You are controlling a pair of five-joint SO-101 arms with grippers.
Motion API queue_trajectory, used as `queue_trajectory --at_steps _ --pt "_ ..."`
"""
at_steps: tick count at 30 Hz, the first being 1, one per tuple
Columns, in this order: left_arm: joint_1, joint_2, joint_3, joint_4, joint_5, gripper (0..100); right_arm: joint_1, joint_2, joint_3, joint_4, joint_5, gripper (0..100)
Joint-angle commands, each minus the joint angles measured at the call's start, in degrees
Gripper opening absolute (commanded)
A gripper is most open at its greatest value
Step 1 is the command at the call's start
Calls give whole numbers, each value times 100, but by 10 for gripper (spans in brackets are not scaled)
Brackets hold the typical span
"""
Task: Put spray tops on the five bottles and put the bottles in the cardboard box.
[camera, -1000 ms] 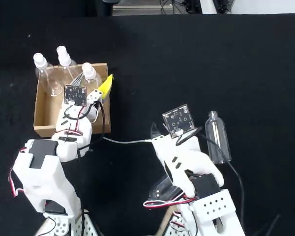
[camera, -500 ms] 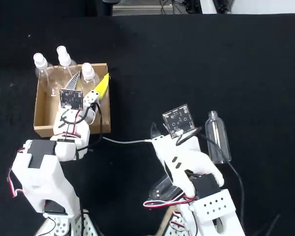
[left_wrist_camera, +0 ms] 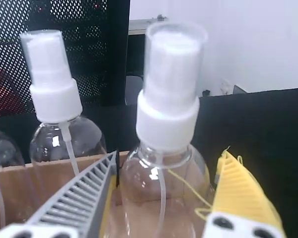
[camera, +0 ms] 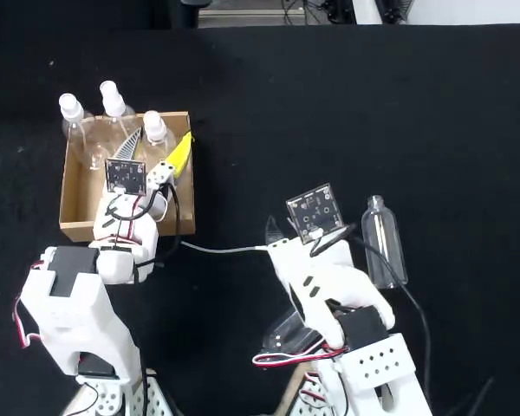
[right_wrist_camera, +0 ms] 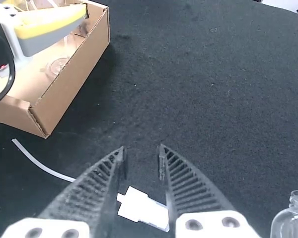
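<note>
Left gripper (left_wrist_camera: 170,154), jaws apart, straddles a capped bottle (left_wrist_camera: 169,124) inside the cardboard box (camera: 68,186); right gripper (right_wrist_camera: 141,151), jaws slightly apart, over a loose spray top (right_wrist_camera: 139,206) outside the box.

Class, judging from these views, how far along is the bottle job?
Done: three capped bottles stand in the cardboard box; the left gripper, open, straddles one. In hand: the right gripper hovers nearly shut over a loose spray top. Left: the two bottles lying on the table need capping and boxing.
</note>
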Motion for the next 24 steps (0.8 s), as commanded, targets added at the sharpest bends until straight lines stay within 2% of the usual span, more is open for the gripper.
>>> queue_trajectory --at_steps 1,7,12,18,24 --pt "-84 -123 154 -141 53 301 -26 -127 -48 -167 62 89" --pt "-92 -905 673 -281 35 298 -26 -127 -48 -167 62 89" --pt "-207 -1618 927 492 62 298 -35 -127 -40 -167 62 89" --pt "-180 -2585 1429 1029 62 296 -44 -127 -40 -167 62 89" --pt "-163 -3367 1745 1996 62 296 -53 -127 -40 -167 62 89"
